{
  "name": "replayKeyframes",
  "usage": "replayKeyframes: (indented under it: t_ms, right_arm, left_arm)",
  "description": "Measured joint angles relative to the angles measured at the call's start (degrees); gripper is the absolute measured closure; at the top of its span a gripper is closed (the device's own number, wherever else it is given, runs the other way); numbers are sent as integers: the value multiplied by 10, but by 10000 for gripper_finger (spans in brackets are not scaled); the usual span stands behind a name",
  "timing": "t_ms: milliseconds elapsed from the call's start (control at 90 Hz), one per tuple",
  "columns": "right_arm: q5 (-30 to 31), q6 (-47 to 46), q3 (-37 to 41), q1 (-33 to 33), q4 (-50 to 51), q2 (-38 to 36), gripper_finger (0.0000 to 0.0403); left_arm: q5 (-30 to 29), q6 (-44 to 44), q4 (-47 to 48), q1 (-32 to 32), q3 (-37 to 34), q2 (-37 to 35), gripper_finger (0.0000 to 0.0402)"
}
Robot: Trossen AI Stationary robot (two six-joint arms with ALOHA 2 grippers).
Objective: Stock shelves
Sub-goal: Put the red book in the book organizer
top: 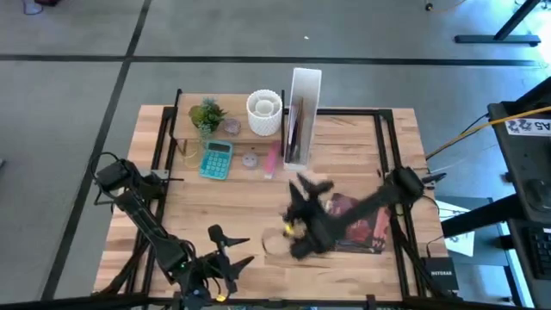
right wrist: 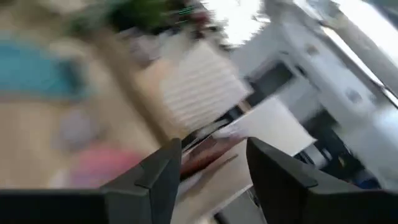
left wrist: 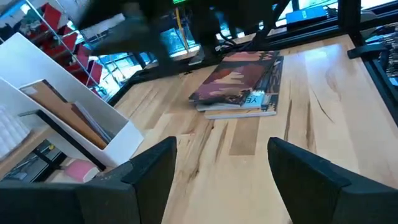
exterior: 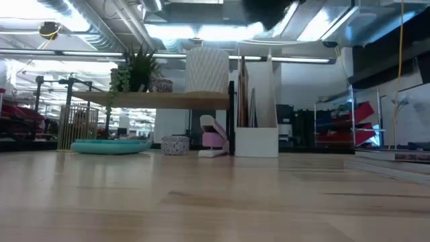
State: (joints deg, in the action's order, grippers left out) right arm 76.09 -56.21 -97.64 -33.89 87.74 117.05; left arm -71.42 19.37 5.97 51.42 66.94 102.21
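Reaching stage, nothing picked: right tool hovers released above the desk near the dark red book, left tool waits released at the near edge. Low light-wood shelf board stands at the far side. Next: likely grasp the book.

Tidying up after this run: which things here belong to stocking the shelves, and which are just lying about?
Job:
- shelves
- book
- white file box
- right gripper, raised over the table, open
- left gripper, open, waiting near the table's front edge

Lying about:
- teal calculator
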Motion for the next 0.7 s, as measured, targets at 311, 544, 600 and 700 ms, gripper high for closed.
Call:
replayKeyframes:
  t_ms: [311, 544, 600, 700]
  right_arm:
    - [-456, 80, -7, -196, -102, 0, 226]
    - [-507, -173, 32, -290, -100, 1, 170]
    - [-491, -229, 55, -309, -101, 1, 160]
    - [-452, -319, 103, -335, -109, 1, 147]
  left_arm:
    - [35, 19, 8, -2, 0, 0, 167]
    - [78, 31, 12, -9, 0, 11, 167]
    - [97, 31, 10, -12, 0, 15, 167]
    - [125, 41, 9, -17, 0, 24, 167]
